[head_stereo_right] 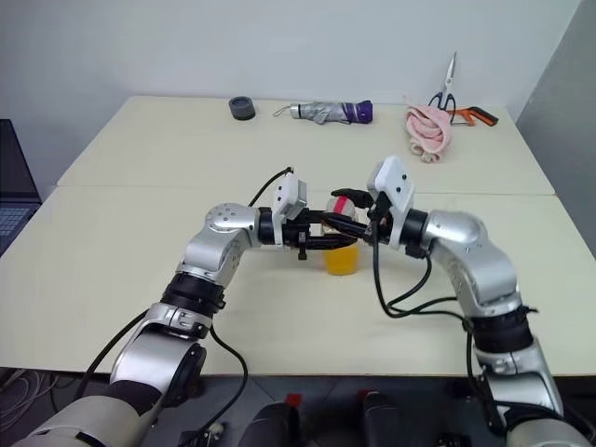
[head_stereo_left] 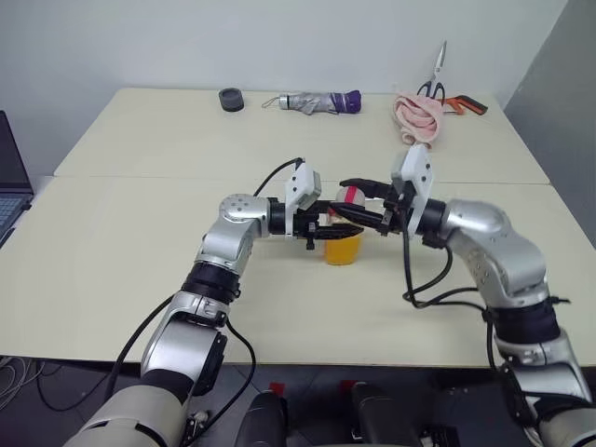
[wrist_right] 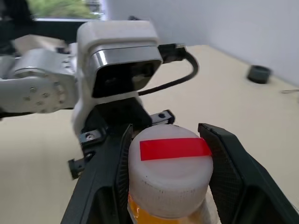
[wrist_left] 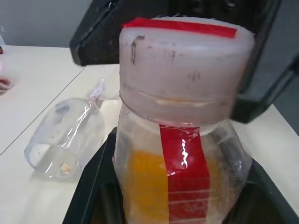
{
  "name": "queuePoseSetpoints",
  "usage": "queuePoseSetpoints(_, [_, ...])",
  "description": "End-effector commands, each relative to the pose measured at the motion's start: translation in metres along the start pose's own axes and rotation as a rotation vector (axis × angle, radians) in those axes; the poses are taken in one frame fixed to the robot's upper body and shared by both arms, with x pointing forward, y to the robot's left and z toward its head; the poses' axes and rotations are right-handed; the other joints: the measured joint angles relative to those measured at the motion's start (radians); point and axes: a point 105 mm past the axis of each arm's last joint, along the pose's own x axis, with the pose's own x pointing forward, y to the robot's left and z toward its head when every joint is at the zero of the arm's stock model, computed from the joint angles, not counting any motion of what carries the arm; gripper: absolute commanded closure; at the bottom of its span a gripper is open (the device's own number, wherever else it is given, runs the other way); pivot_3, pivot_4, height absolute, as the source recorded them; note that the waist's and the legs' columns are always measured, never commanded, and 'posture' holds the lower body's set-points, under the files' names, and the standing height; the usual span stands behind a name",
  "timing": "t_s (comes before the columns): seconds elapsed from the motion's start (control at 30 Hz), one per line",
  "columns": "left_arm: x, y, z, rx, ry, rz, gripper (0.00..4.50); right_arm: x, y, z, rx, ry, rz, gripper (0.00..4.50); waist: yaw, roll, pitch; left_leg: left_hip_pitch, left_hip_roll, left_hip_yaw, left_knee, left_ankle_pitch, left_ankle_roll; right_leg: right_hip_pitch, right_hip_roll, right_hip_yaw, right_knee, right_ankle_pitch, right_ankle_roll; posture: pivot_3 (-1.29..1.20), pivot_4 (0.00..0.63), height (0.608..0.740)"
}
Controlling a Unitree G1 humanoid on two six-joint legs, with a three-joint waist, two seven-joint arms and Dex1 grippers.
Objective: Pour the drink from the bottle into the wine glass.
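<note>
Left gripper is clamped tight on the body of the bottle, which is held upright near the middle of the table, while right gripper is brought in from the opposite side with its two black fingers set either side of the white, red-striped cap, half spread and just at the cap's wall; whether they press on it cannot be told. Orange drink is seen filling the lower part of the bottle. Just behind the bottle, in the left wrist view, a clear glass is seen lying on its side on the tabletop, close by but apart. Far back along the table's edge, well clear of the action, a small black round object, a folded grey-and-purple umbrella, a bundle of pink cloth and scissors are lined up. A laptop corner is glimpsed off the table's left.
</note>
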Motion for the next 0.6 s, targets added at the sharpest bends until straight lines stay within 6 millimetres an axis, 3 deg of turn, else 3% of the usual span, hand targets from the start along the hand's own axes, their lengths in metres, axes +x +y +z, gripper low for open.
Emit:
queuePoseSetpoints(0.03, [-0.001, 0.001, 0.032, 0.096, -0.069, -0.011, 2.68, -0.004, -0.004, 0.001, -0.023, 0.007, 0.032, 2.60, 0.001, 0.000, 0.000, 0.000, 0.000, 0.000, 0.000, 0.000, 0.000, 0.000, 0.000, 0.000, 0.000, 0.000, 0.000, 0.00, 0.150, 0.740])
queuePoseSetpoints(0.07, [-0.002, 0.001, 0.031, 0.094, -0.070, -0.005, 2.68, -0.005, -0.006, 0.002, -0.026, 0.003, 0.020, 2.60, 0.001, 0.000, 0.000, -0.001, 0.000, 0.000, 0.000, 0.000, 0.000, 0.000, 0.000, 0.000, -0.001, 0.000, 0.000, 0.00, 0.150, 0.740])
queuePoseSetpoints(0.3, [-0.005, 0.002, 0.027, 0.081, -0.068, 0.015, 2.68, -0.023, 0.010, 0.013, -0.050, -0.028, -0.009, 0.16, 0.009, 0.000, 0.000, -0.001, -0.001, 0.000, 0.000, 0.000, 0.000, 0.000, -0.002, 0.000, -0.001, 0.000, 0.000, 0.00, 0.150, 0.740])
queuePoseSetpoints(0.47, [-0.007, 0.004, 0.027, 0.078, -0.068, 0.023, 2.68, -0.039, 0.023, 0.017, -0.131, -0.024, -0.172, 0.13, 0.010, 0.000, 0.000, -0.002, -0.002, 0.000, 0.001, 0.000, 0.000, 0.000, -0.002, 0.000, -0.001, 0.000, 0.000, 0.00, 0.150, 0.740])
queuePoseSetpoints(0.6, [-0.008, 0.003, 0.024, 0.073, -0.063, 0.018, 2.68, -0.029, 0.036, 0.018, -0.154, -0.060, -0.319, 0.13, 0.004, 0.000, 0.000, -0.001, -0.001, 0.000, 0.000, 0.000, 0.000, 0.000, -0.002, 0.000, -0.001, -0.001, 0.001, 0.00, 0.150, 0.740])
